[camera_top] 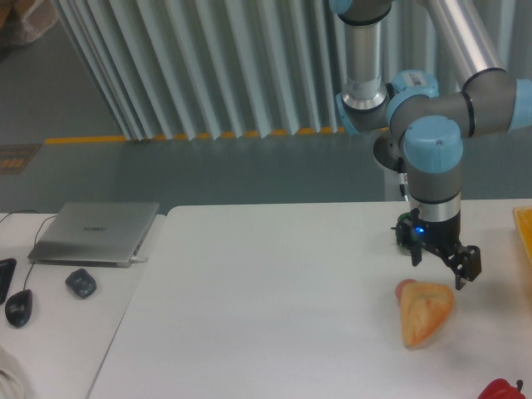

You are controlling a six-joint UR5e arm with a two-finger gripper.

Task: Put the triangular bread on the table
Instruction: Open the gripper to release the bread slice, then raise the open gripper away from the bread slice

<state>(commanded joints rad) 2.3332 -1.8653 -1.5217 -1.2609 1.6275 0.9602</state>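
While pincer (443,264) gapes empty | triangular bread (425,311) flat on table (274,316)

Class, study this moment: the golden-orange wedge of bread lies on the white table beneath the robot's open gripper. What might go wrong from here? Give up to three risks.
1. The open two-finger gripper hangs just above the golden-orange triangular bread; a careless retreat might clip and shift it.
2. The small brown egg appears to touch the bread, so a nudge might roll it across the white table.
3. The green pepper sits close behind the wrist and might get bumped.
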